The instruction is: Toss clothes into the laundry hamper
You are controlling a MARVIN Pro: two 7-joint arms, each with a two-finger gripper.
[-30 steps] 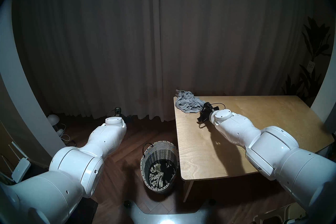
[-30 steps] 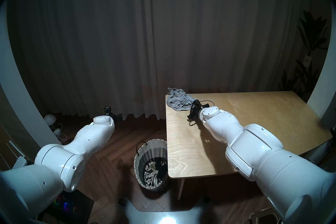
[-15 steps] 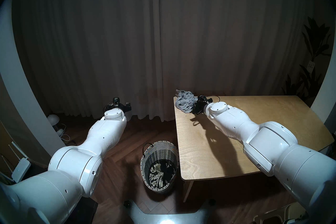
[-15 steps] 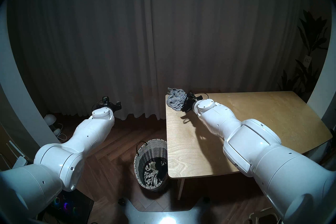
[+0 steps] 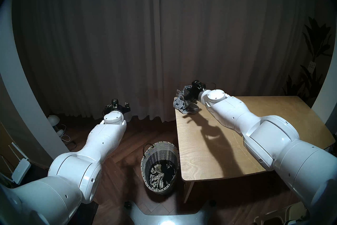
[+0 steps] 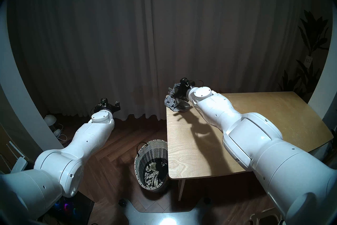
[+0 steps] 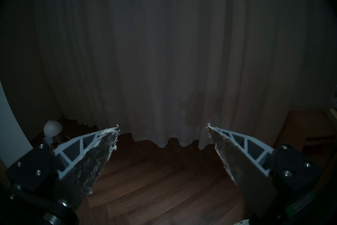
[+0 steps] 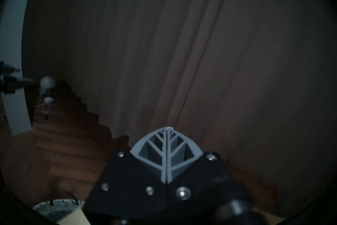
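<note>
Well to the left of the wicker hamper (image 5: 159,166), over bare wood floor (image 7: 164,182), the left gripper (image 7: 162,128) hangs idle with its fingers spread wide and nothing between them; it is out of the way and, in my judgement, best left there. The hamper stands on the floor just beside the near left corner of the wooden table (image 5: 237,137), its dark loop handle (image 5: 146,148) on the far left of the rim, and a cream garment with black stripes (image 5: 156,177) and a black garment (image 5: 168,169) lie in its bottom. Beyond the hamper, at the table's far left corner, the right gripper (image 5: 188,94) is in the heather grey garment (image 5: 179,106). The right wrist view shows its two fingers pressed flat together, but no cloth shows in that view; from the head views the garment's upper folds look bunched up against the gripper while its lower part lies on the tabletop, so it seems pinched by a fold, though I cannot be sure. The step in hand looks like lifting this garment clear. To do it well, raise it until the trailing hem is off the table edge, carry it toward the hamper with the pinch kept firm, and let go only above the middle of the opening, since loose cloth could drape over the rim or snag on the handle.
</note>
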